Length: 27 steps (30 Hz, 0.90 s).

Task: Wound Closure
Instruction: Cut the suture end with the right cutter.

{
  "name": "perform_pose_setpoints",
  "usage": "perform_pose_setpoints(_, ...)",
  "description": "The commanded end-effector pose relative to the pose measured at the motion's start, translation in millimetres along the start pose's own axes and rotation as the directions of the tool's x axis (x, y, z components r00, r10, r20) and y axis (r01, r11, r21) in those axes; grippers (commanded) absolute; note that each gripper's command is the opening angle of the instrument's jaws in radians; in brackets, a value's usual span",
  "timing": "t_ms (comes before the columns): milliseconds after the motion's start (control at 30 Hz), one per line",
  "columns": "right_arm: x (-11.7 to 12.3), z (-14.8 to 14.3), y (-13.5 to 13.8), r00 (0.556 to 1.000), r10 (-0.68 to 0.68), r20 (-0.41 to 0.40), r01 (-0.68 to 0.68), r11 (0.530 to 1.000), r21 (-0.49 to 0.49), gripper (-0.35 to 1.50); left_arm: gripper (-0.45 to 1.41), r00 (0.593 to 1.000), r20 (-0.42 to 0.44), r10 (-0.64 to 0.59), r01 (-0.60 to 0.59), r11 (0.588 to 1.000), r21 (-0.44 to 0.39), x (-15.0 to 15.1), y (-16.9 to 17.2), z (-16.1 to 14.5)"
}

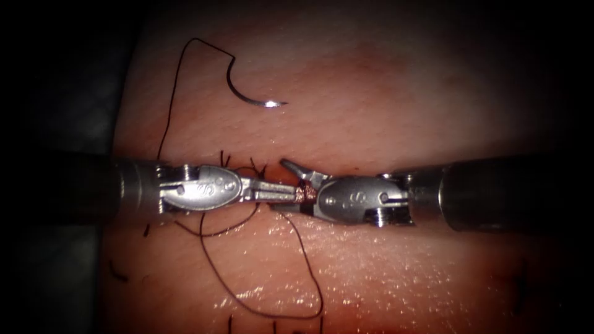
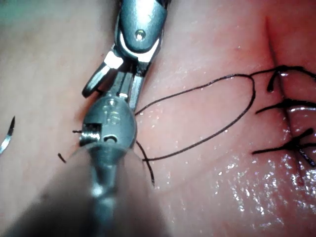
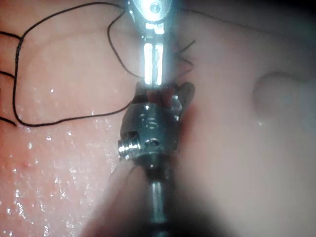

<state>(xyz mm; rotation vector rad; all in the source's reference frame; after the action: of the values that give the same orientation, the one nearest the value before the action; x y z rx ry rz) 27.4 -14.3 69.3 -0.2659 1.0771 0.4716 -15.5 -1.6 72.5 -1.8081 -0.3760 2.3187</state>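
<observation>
Needle (image 1: 250,93) lying free on the tissue (image 1: 383,93), well apart from both tools, above the cut in the endoscope view; not in the tissue, not held. Thread (image 1: 170,105) running from its blunt end down toward the left gripper (image 1: 281,192), then looping wide below the cut (image 1: 309,272).

Left gripper: jaws closed, long and narrow, tips meeting the right gripper (image 1: 294,185) at the cut line. Appears clamped on thread or a small reddish bit at the tips; cannot tell which for sure. Reading it as holding thread.

Right gripper: jaws spread wide, one jaw angled up, the other low beside the left tips. Holding nothing, as far as visible. Right wrist view: right gripper (image 3: 170,101) straddling the other tool's closed jaws.

Cut ends of thread (image 1: 117,272) near older stitches (image 2: 291,106).

Judged step: thread handling at the cut with needle parked, likely knot work or thread trimming. Next move calls for a clear view of the strand between the spread jaws and slack kept off the loop; needle point exposed, worth avoiding.
</observation>
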Motion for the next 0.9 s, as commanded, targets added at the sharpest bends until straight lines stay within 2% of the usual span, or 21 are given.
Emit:
perform_pose_setpoints(33, -0.2, 1.0, -0.5, 1.000, 0.000, -0.006, 0.000, 1.000, 0.002, 1.36, -0.45, 1.000, -0.004, 0.001, -0.001, 1.000, 0.002, -0.4, -0.1, 0.7)
perform_pose_setpoints(467, 0.1, 1.5, -0.7, 0.997, -0.005, -0.079, 0.003, 1.000, -0.019, 1.35, -0.45, 1.000, -0.024, -0.014, 0.014, 1.000, 0.008, -0.3, -0.3, 1.3)
perform_pose_setpoints(800, 0.5, 2.6, -1.1, 0.985, -0.030, -0.173, 0.025, 0.999, -0.033, 1.38, -0.45, 0.997, -0.060, -0.038, 0.037, 0.999, -0.021, -0.3, -0.3, 1.5)
perform_pose_setpoints(900, 0.7, 2.7, -1.4, 0.972, -0.032, -0.231, 0.017, 0.998, -0.066, 1.36, -0.45, 0.996, -0.074, -0.045, 0.043, 0.999, -0.034, -0.3, -0.2, 1.4)
